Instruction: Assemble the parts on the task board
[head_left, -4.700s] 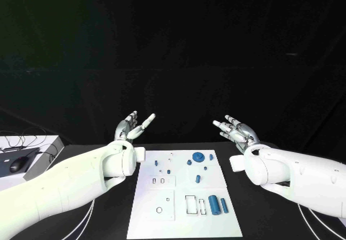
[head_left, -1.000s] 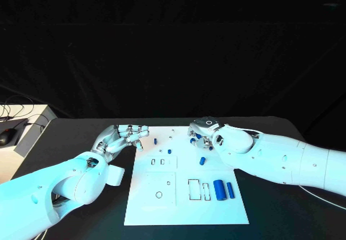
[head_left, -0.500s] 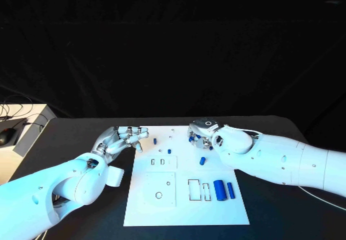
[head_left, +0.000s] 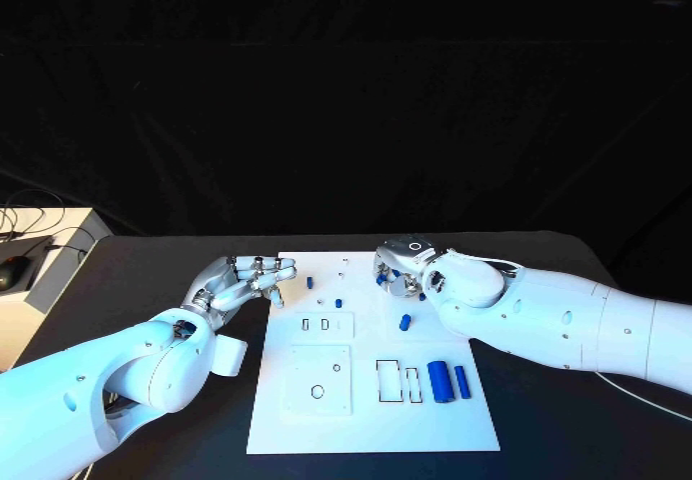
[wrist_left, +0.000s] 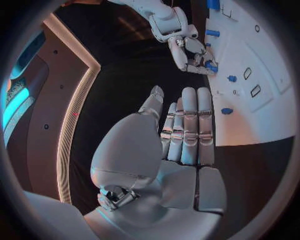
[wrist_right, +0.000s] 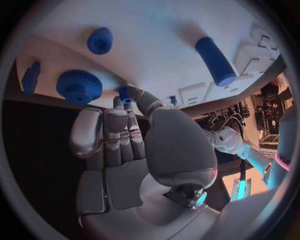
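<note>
On the black worktop (head_left: 159, 270) the white board (head_left: 369, 410) lies in the lower middle of the head view, and off at the left edge a pale side table (head_left: 43, 262) carries a dark mouse (head_left: 15, 270) and some cables. My left hand (head_left: 248, 278) hovers just at the board's upper left edge with its fingers (wrist_left: 189, 125) straight and side by side, thumb out, holding nothing. My right hand (head_left: 405, 268) is down over the board's upper right part, and my bulky right forearm (head_left: 555, 320) crosses that corner and hides the pieces under the hand from the head camera. In the right wrist view a small blue peg (wrist_right: 127, 95) sits right at the tips of my thumb and a finger, seemingly pinched there, though I cannot tell for sure that it is gripped. Close by in that view are a toothed blue gear (wrist_right: 79, 86), a round blue cap (wrist_right: 100, 40), a long blue cylinder (wrist_right: 215, 60) and a flat blue piece (wrist_right: 30, 76), all lying on the white surface. Toward the lower right of the board a thick blue roller (head_left: 438, 380) lies beside a thinner blue pin (head_left: 460, 379), next to two rectangular slots (head_left: 397, 380). Further small blue studs (head_left: 338, 302) dot the upper middle, one short blue piece (head_left: 404, 321) lies free near my forearm, and an oval hole (head_left: 316, 391) opens at lower left.
</note>
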